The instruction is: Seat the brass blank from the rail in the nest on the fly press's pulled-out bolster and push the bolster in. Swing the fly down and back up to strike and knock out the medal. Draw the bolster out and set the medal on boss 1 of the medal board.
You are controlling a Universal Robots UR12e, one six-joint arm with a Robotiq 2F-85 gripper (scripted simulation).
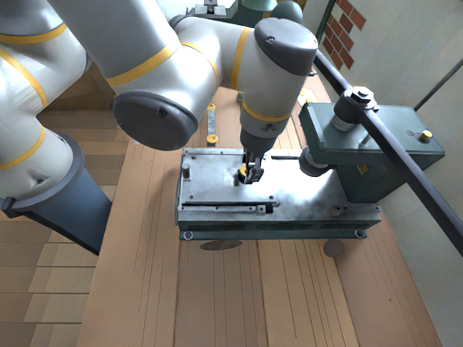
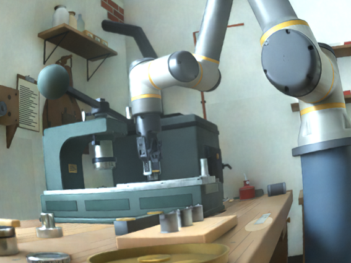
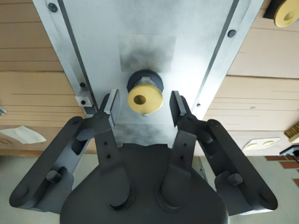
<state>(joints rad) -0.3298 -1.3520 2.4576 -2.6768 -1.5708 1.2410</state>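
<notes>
A brass disc (image 3: 145,98) with a round dimple sits raised on a pin above the dark nest (image 3: 145,80) in the pulled-out bolster (image 1: 227,181) of the green fly press (image 2: 130,160). My gripper (image 3: 145,105) is lowered around the disc, open, with a finger on either side and holding nothing. In the side camera the disc (image 1: 243,171) shows as a yellow spot beside the fingers (image 1: 252,173). The press ram (image 2: 102,154) hangs raised over the bed, and the fly arm (image 1: 405,164) with its ball weight (image 2: 53,81) stands swung up. The medal board (image 2: 179,231) with its grey bosses lies on the bench.
The bolster's side rails (image 3: 75,55) flank the fingers closely. A stop post (image 1: 185,171) stands at the bolster's outer end. A rail with brass blanks (image 1: 211,124) lies behind the press. A brass tray (image 2: 159,261), a metal tin (image 2: 1,238) and a red oil can (image 2: 246,190) rest on the bench.
</notes>
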